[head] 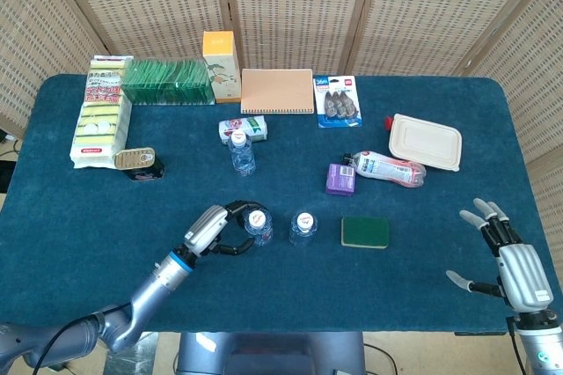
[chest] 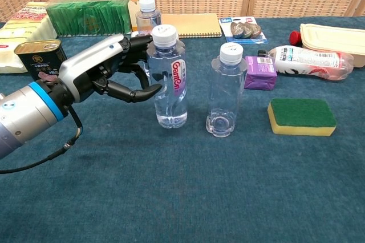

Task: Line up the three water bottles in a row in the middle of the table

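My left hand grips a clear water bottle with a red-lettered label, upright on the cloth just left of a second, unlabelled bottle. The third bottle stands further back, partly hidden behind my left hand in the chest view. My right hand hovers open at the table's near right corner, fingers spread, far from the bottles.
A green-and-yellow sponge lies right of the bottles. Behind them are a purple box, a lying bottle, a lidded container, a notebook, a tin can and packs along the back edge.
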`<state>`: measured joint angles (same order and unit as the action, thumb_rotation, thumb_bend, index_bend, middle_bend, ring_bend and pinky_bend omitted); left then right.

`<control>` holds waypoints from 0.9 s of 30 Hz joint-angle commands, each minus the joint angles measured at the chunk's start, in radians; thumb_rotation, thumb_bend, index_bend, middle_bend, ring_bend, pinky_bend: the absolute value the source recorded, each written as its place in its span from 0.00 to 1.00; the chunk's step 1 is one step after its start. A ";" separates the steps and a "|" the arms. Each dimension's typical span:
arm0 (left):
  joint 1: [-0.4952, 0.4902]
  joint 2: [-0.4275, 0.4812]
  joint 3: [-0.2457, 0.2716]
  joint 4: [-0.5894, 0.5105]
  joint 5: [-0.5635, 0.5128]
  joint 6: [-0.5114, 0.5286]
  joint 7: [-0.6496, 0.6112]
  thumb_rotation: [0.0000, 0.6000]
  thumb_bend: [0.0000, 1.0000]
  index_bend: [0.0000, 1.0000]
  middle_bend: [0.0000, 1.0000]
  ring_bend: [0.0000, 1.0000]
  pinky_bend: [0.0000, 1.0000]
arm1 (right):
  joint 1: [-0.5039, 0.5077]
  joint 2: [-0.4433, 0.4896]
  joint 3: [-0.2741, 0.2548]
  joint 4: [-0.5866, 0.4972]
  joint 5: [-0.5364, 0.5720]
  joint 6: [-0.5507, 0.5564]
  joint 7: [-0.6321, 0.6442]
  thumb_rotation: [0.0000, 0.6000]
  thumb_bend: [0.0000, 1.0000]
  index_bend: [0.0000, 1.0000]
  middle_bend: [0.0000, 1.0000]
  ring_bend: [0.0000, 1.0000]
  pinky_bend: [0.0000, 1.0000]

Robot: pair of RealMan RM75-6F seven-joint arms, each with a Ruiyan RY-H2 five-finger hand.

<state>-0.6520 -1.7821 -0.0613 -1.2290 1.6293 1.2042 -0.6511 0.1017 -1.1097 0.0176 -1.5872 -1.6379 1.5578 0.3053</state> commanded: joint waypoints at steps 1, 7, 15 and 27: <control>-0.005 -0.023 0.002 0.032 -0.002 0.000 -0.012 1.00 0.40 0.33 0.37 0.29 0.47 | -0.001 0.001 0.000 0.000 0.000 0.000 0.003 0.87 0.02 0.17 0.06 0.01 0.24; -0.016 -0.047 0.002 0.073 -0.009 -0.010 -0.010 1.00 0.39 0.33 0.37 0.29 0.47 | -0.001 0.003 0.004 0.003 0.007 -0.004 0.012 0.87 0.02 0.17 0.06 0.01 0.24; -0.028 -0.055 0.012 0.085 -0.010 -0.024 -0.014 1.00 0.38 0.33 0.34 0.27 0.43 | -0.001 0.004 0.004 0.000 0.005 -0.006 0.010 0.88 0.02 0.18 0.06 0.01 0.24; -0.028 -0.053 0.027 0.098 -0.012 -0.025 -0.011 1.00 0.34 0.00 0.03 0.04 0.30 | -0.002 0.007 0.005 -0.002 0.004 -0.007 0.010 0.87 0.02 0.18 0.06 0.01 0.24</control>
<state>-0.6802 -1.8358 -0.0346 -1.1299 1.6180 1.1791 -0.6614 0.0996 -1.1029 0.0227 -1.5893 -1.6344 1.5512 0.3158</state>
